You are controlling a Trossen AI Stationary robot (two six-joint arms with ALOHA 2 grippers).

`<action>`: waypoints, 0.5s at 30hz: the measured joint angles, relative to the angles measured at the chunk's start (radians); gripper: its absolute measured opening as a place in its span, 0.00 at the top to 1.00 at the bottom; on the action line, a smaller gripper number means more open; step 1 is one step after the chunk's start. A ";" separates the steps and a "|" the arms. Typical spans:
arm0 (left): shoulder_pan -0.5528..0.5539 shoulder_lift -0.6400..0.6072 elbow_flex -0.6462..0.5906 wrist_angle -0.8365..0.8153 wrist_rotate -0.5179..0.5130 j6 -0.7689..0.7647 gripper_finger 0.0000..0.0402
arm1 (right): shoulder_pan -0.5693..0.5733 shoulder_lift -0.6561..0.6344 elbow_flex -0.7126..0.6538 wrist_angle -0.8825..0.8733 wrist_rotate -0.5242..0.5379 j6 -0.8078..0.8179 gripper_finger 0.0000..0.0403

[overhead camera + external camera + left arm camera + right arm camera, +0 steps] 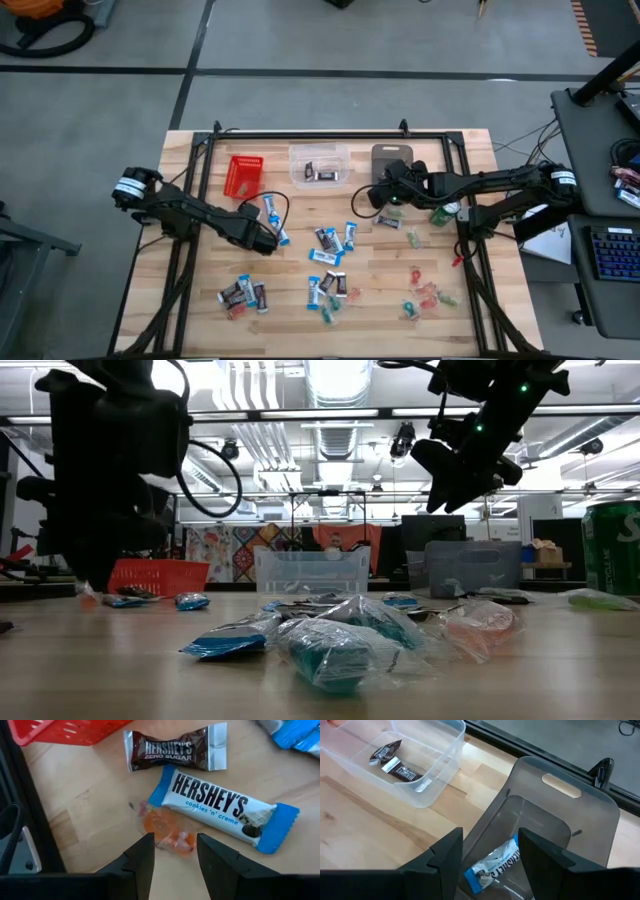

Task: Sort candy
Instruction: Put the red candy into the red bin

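The left gripper [172, 855] stands spread low over the wooden tabletop [90, 805], a small orange sweet in crinkled clear wrap [167, 830] lying just ahead between its fingertips, beside a glossy blue-and-white bar [220, 807] lying slantwise. The right gripper [490, 852], also spread and empty, hangs above the smooth grey bin [560, 815], where another blue-and-white bar [495, 865] rests.

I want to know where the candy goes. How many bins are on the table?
3, in a row along the table's far edge: the red bin on the left, the clear bin in the middle, the grey bin on the right.
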 joint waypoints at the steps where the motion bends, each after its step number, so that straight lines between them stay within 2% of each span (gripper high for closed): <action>1: 0.000 0.003 -0.002 0.001 0.000 0.000 0.68 | 0.002 0.000 0.000 0.000 0.000 0.000 0.55; 8: 0.000 0.007 -0.040 0.077 0.009 0.020 0.73 | 0.010 0.000 0.000 0.002 0.000 0.000 0.55; 15: 0.000 -0.004 -0.042 0.072 0.008 0.044 0.97 | 0.012 0.000 0.000 0.002 0.000 0.000 0.55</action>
